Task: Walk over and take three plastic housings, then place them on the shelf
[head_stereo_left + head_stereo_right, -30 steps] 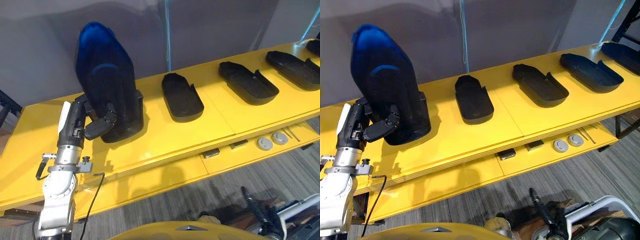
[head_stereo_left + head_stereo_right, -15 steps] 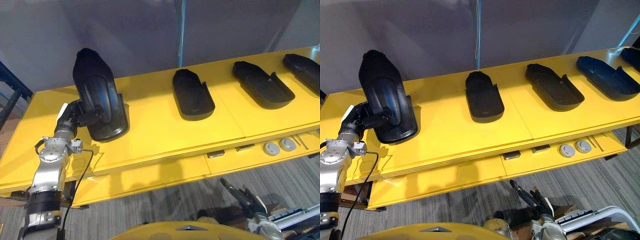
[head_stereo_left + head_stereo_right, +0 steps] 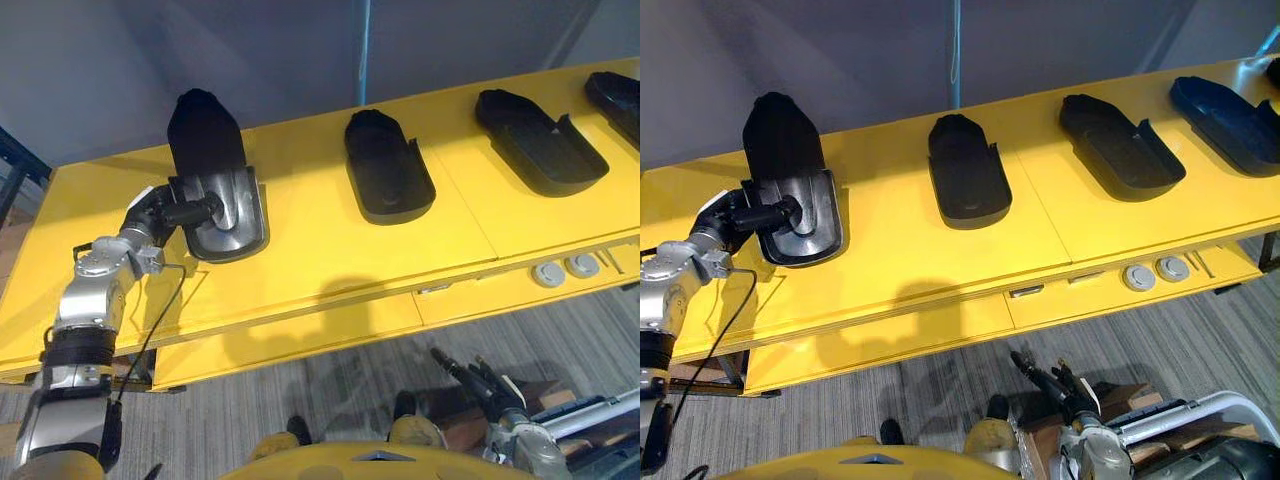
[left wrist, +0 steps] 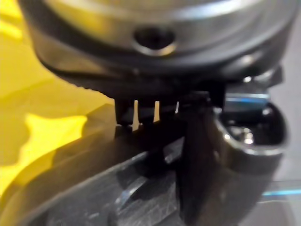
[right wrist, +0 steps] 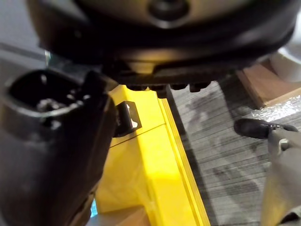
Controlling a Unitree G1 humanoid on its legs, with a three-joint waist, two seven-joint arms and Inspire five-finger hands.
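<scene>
Since half a second ago the held housing (image 3: 215, 180) has swung down from standing on end to a tilt, hollow side up. The camera has shifted a little as well.

The long yellow shelf (image 3: 320, 250) carries everything. The held housing is near its left end, with a second housing (image 3: 387, 168) about the middle and a third housing (image 3: 540, 140) toward the right end. A fourth housing (image 3: 617, 93) sits by the back right corner. All are well apart and hollow side up.

The left hand (image 3: 160, 214) is clamped on the held housing's left wall near its broad front end. Its thumb reaches into the hollow, and the left wrist view shows the rim pinched. The right hand (image 3: 1052, 380) hangs low over the floor in front of the shelf, fingers loose and straight, holding nothing. A pair of grey discs (image 3: 548, 274) sits on the lower ledge under the front edge, toward the right.

The step looks like the set-down. The narrow back end is still raised off the shelf, so the shell should bear fully before the grasp is let go. The thumb should then lift straight out of the hollow. A light plastic shell would likely slide or tip if the wall is snagged. The hand is best drawn back toward the front left corner, leaving the housing clear of the front edge.
</scene>
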